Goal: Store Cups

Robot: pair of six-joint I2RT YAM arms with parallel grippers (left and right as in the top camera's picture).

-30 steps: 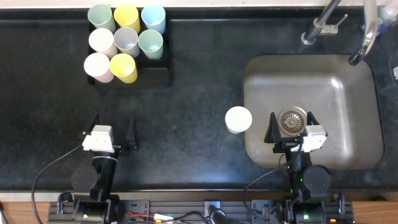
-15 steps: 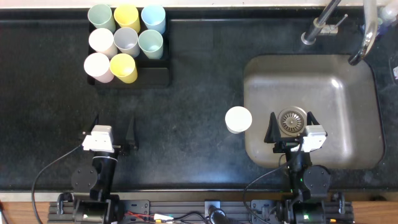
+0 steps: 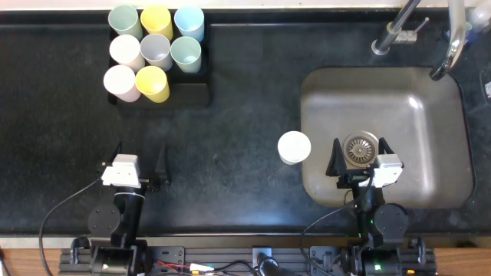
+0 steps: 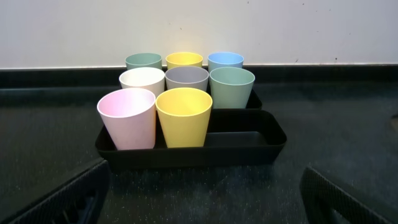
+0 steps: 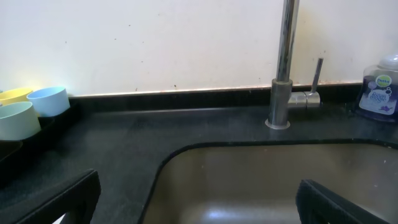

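At the far left, at the back of the black counter (image 3: 230,138), sits a black tray (image 3: 193,90). It holds eight cups in rows. The pink cup (image 4: 127,117) and a yellow cup (image 4: 184,116) stand in front. One spot is free, the front corner next to that yellow cup.

Nearer to me is the left gripper (image 3: 140,157). It faces the tray. Its two fingers are spread wide and hold nothing.

Next comes the one cup that is not put away, the white cup (image 3: 294,147). It stands alone on the counter, just beside the left edge of the sink (image 3: 414,107), well apart from the tray. I cannot tell if it is the right way up.

Then comes the right gripper (image 3: 359,153), over the near part of the sink by the drain. Its fingers are spread wide too, with nothing between them. Behind the sink stands the tap (image 3: 399,27), with a soap bottle (image 5: 380,87) near it.

What could go wrong? I think the white cup is too close to the sink. A small bump from a finger could knock it over the edge and into the bowl. The cup looks smooth, so a weak pinch might let it slip. The free spot is also tight. A crooked drop there could hit the yellow cup or the green cup (image 4: 232,86) behind it and tip them.
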